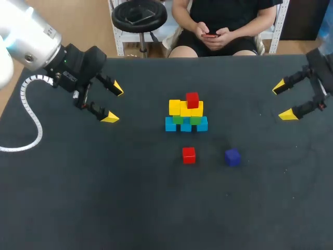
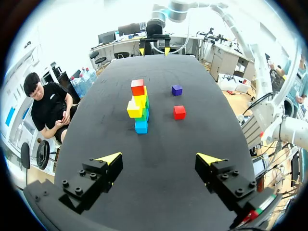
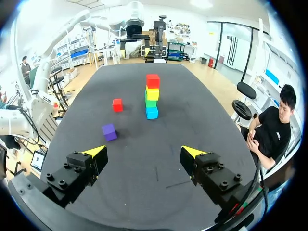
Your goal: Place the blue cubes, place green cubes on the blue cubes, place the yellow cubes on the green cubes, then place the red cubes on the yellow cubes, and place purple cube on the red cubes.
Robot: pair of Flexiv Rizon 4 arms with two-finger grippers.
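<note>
Black and matt, the table (image 1: 104,208) carries our half-built tower near its middle. The blue cubes (image 1: 186,125) form the bottom row, spaced slightly apart so the layer above has a broad footing. The green cubes (image 1: 178,120) sit on them, and the yellow cubes (image 1: 175,107) sit on the green. One seated red cube (image 1: 192,99) rests on the yellow layer, a little toward our right arm's side, which we judge leaves room beside it for its partner. That partner, the loose red cube (image 1: 188,154), lies on the table on the side of the tower nearer us, close to it but apart. The purple cube (image 1: 232,157) lies alone to the right of the loose red cube. We take it they wait there in the order of need: red next, purple last as the cap.

Our left gripper (image 1: 113,103) hangs well off to the left of the tower, fingers spread wide with nothing between them. Our right gripper (image 1: 282,101) hangs well off to the right, likewise spread and empty. Both stand clear of the stack, we judge, so that neither arm can brush it. The loose red cube lies roughly midway between them, so either arm could fetch it.
</note>
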